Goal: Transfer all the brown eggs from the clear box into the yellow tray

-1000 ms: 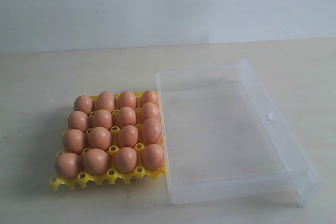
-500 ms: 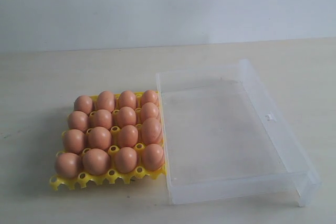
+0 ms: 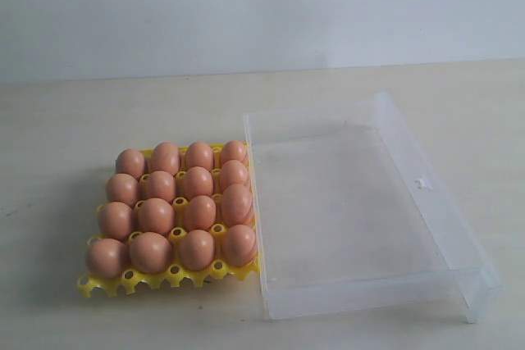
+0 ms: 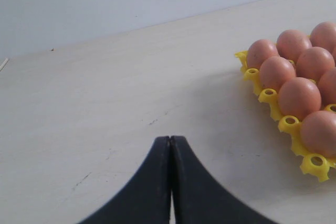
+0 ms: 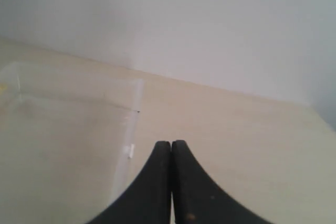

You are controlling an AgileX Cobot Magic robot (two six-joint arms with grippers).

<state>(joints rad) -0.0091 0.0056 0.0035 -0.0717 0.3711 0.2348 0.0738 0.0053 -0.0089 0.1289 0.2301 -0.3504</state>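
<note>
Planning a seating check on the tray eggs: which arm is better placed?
Left, probably: the yellow tray and brown eggs show near the shut left gripper in its wrist view, while the right gripper, also shut, faces only the clear box, which holds no eggs.

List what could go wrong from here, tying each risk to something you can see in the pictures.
1. The yellow tray appears to sit against the clear box, so shifting the box could jostle the tray.
2. The brown eggs stand well above their cups; a knock might roll one out.
3. The left gripper, shut, faces the table just beside the tray; a careless sweep could strike it.
</note>
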